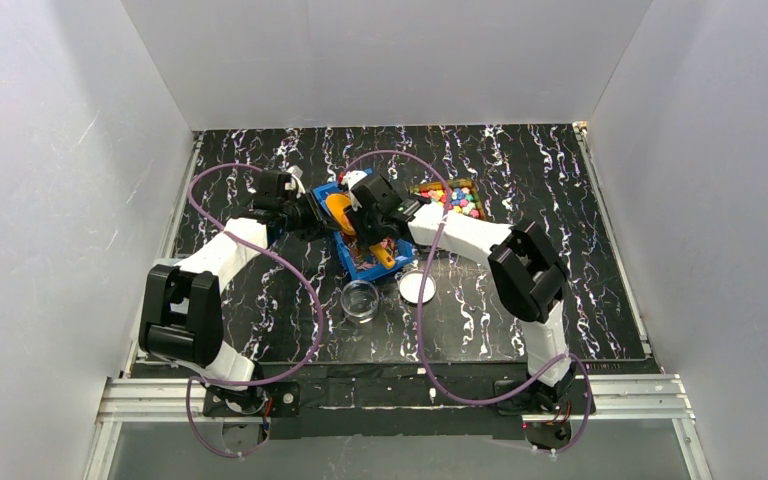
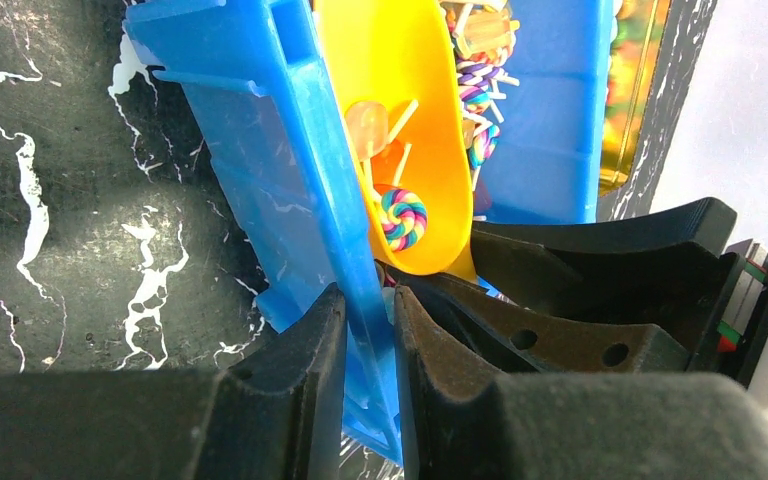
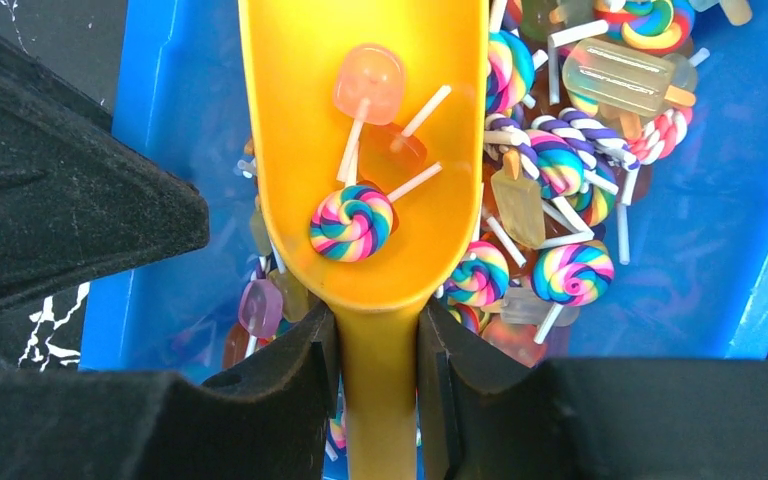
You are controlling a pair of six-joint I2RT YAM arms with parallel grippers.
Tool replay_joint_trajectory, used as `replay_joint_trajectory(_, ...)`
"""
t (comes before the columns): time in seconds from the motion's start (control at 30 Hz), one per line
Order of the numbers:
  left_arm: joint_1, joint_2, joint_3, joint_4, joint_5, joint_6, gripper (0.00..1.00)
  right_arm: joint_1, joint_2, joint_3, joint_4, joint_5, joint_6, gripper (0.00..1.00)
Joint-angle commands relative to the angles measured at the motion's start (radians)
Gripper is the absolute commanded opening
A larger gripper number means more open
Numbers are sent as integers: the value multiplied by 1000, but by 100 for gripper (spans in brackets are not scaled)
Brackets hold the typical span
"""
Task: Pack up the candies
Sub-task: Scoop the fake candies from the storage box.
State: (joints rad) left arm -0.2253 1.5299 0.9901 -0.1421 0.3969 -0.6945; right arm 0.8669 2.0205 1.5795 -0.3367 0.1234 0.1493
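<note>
Black marbled surface [image 1: 560,200] bearing a blue bin [image 3: 175,150] of candies [image 3: 570,272]. Here the left pincer [image 2: 365,310] is clenched on the bin's wall, steadying it, and the right pincer [image 3: 378,330] grasps the handle of a yellow scoop [image 3: 300,100] carrying a few sweets. Best practice is to lift the scoop level and slowly, probably toward the open jar [image 1: 360,300], so nothing rolls off. Embossed lettering on one ice-lolly sweet [image 3: 615,78] is unreadable.

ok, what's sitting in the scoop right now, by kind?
rainbow swirl lollipop: 1
pale pink lolly: 1
amber lolly: 1
Total: 3, all in the yellow scoop held by the right end effector. The pile in the blue tray is not counted.
</note>
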Motion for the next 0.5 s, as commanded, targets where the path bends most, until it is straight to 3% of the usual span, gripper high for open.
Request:
replay_joint_trajectory(0.0,-23,-14,17,-138,114,79,0,-22,-42,-50,105,72,-38,1)
replay_joint_trajectory(0.1,-23,-6,43,-174,110,95,0,-21,-79,-69,95,76,-50,1)
replay_joint_trajectory(0.37,-22,-23,89,-217,77,123,36,-22,-221,-168,48,96,-74,1)
replay_joint_trajectory(0.47,-22,-27,97,-217,77,124,40,-22,-267,-189,-10,91,-77,1)
